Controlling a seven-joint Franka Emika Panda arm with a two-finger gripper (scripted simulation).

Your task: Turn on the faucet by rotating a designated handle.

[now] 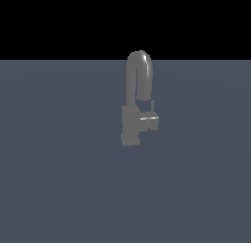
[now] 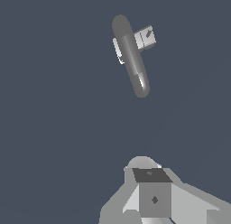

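Observation:
The faucet [image 1: 131, 124] is dull grey metal with a square base column and a tall inverted-U spout [image 1: 139, 70], and it stands on the flat blue-grey floor. The handle [image 1: 152, 120], a small boxy lever with a thin upright tab, juts from the column toward the exterior view's right. The wrist view looks down on the spout [image 2: 131, 56] with the handle [image 2: 146, 37] beside it. My gripper [image 2: 153, 193] shows only in the wrist view as grey blocky parts, well apart from the faucet and touching nothing. Its fingers are not clearly separable.
The flat blue-grey floor [image 1: 59, 188] stretches all round the faucet to a black background at the back. No other objects show in either view.

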